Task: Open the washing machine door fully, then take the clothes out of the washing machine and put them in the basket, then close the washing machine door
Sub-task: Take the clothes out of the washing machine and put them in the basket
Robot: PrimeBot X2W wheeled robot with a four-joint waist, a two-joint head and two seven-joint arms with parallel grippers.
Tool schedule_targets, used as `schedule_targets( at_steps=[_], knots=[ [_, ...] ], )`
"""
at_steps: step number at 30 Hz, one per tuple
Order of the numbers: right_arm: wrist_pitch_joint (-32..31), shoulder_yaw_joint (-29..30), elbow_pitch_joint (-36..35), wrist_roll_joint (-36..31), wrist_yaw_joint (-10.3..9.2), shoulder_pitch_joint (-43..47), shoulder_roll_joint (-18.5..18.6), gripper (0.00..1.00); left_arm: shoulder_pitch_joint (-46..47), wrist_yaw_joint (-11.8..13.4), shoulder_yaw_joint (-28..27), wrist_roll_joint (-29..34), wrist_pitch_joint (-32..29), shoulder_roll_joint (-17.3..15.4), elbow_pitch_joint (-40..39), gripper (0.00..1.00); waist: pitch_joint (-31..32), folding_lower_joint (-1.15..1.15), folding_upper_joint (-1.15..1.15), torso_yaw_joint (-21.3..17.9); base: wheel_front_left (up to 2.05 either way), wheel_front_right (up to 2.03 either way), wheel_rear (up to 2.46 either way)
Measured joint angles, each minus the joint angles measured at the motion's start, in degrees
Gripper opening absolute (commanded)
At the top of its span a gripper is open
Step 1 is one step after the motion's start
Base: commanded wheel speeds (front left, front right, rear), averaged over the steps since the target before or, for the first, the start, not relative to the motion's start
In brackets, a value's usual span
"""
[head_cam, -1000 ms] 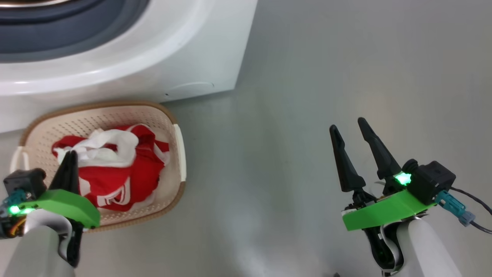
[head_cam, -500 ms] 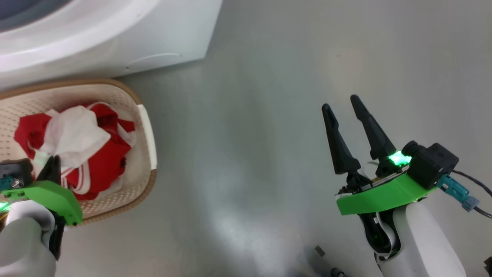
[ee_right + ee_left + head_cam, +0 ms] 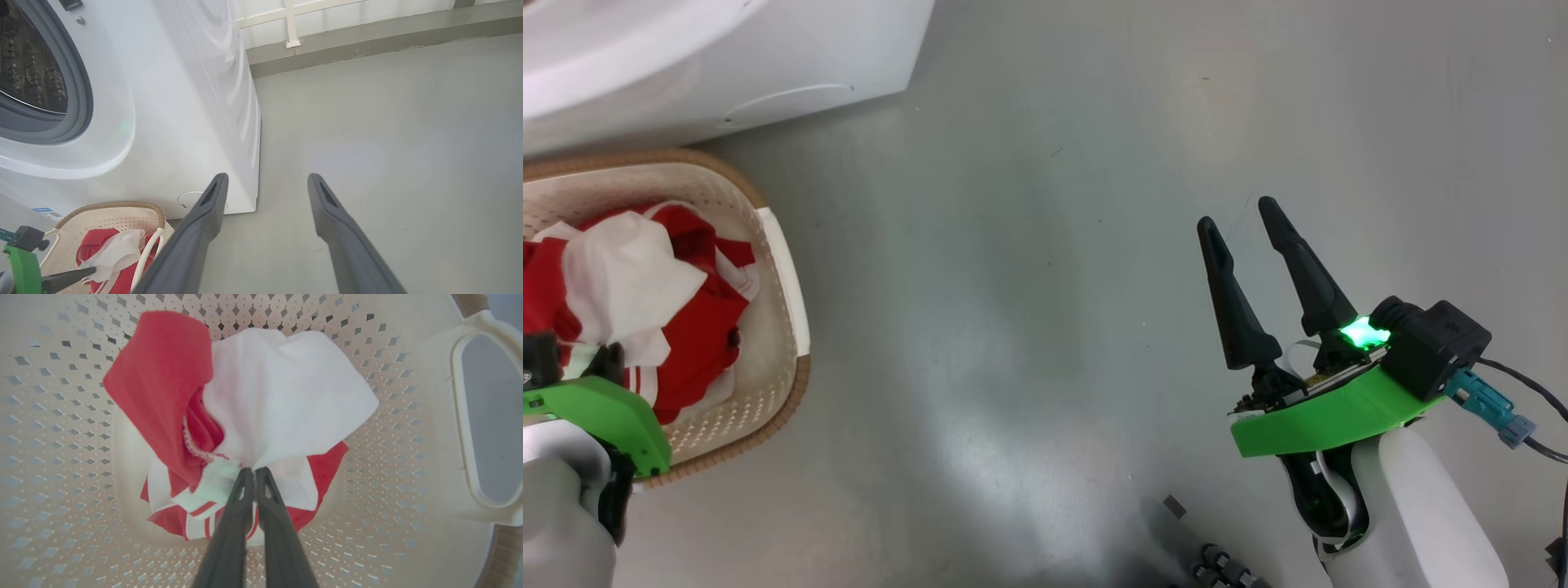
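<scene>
The cream basket (image 3: 783,269) stands on the floor against the white washing machine (image 3: 686,65), with the red and white clothes (image 3: 694,327) heaped inside. In the left wrist view my left gripper (image 3: 253,471) is shut on a white piece (image 3: 286,396) of the clothes, which tents up to the fingertips above the red fabric (image 3: 163,375) and the basket wall (image 3: 408,416). My right gripper (image 3: 1236,211) hangs open over bare floor, well right of the basket. Its wrist view shows the steel drum (image 3: 28,73) and grey gasket (image 3: 81,102). The washing machine door is out of view.
Grey floor (image 3: 1029,245) spreads right of the machine and basket. A low grey ledge (image 3: 367,36) runs along the far wall. Small dark parts (image 3: 1217,563) lie at the head view's bottom edge. A cable (image 3: 1527,384) trails from my right wrist.
The head camera has swung right, so machine and basket sit further left in the picture. The white piece now stands drawn up at my left fingertips. The right gripper stays open.
</scene>
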State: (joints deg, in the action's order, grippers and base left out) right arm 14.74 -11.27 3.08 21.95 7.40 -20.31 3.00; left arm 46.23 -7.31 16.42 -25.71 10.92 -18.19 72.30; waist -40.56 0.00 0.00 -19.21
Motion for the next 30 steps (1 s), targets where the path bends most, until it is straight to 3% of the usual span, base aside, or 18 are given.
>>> schedule_targets(
  at_steps=[1, 2, 3, 21, 30],
  knots=[
    [0.0, 0.0, 0.0, 0.0, 0.0, 0.0, 0.0, 1.0, 0.0, 0.0, 0.2, -0.5, 0.0, 0.0, 0.1, 0.43, 0.0, 0.0, 0.0, 0.0, 0.0, 0.0, 0.0],
    [0.0, 0.0, 0.0, 0.0, 0.0, 0.0, 0.0, 1.0, 0.1, 0.0, 0.3, -0.9, 0.0, 0.0, 0.3, 0.81, 0.0, 0.0, 0.0, 0.0, 0.0, 0.0, 0.0],
    [0.0, 0.0, 0.0, 0.0, 0.0, 0.0, 0.0, 1.0, 0.1, 0.0, 0.3, -1.3, 0.0, 0.0, 0.3, 1.0, 0.1, 0.0, 0.0, 0.0, 0.0, 0.0, 0.0],
    [0.0, 1.1, 1.6, -0.5, 0.0, 0.1, 0.0, 1.0, -0.7, 0.0, 1.9, -8.2, 2.8, 0.8, 0.3, 1.0, 4.5, 0.0, 0.0, 2.2, 0.0, 0.0, 0.0],
    [0.0, 2.9, 2.8, -1.8, 0.0, 0.8, 0.0, 1.0, -4.9, 0.0, 1.1, -10.3, 3.4, 0.7, -5.6, 1.0, 8.6, 0.0, 0.0, 4.1, 0.0, 0.0, 0.0]
  ],
)
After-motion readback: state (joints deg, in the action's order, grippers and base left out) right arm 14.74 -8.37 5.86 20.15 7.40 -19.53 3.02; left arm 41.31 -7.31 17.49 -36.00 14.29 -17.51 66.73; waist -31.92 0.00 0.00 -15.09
